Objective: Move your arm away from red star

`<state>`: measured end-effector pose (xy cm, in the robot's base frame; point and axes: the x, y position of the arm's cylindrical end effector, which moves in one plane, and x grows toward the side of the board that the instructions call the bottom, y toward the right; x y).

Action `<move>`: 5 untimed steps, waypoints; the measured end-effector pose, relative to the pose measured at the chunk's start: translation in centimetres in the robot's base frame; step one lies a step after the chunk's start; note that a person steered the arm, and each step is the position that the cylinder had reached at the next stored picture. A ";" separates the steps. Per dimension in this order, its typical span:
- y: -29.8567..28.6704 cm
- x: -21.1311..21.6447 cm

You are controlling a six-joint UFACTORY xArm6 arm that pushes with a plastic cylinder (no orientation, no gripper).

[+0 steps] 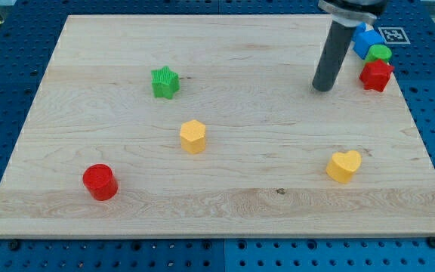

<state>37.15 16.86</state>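
Near the view's top right corner of the pale wooden desk (225,204), my tip (322,88) rests on the grained board, just to the left of the red star (376,75) and apart from it. The rod is dark, smooth and round, leaning slightly toward the view's right as it rises. It has no jaws, so the end effector grasps nothing.

The red star sits at the desk's right edge, touching a green block (380,53) above it, whose shape is hard to tell. A blue block (364,39) lies just beyond that, with another partly hidden behind it.

Eight blocks show in all, each matt with fine ribbed sides. Two are red: the star and a cylinder (100,182) at the lower left. Two are green: the clustered one and a star (165,82) at the upper left. Two are yellow: a hexagon (192,137) near the middle and a heart (343,166) at the lower right. Two are blue.
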 end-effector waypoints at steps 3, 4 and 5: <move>-5.5 -3.9; -6.9 -4.0; -10.2 -5.5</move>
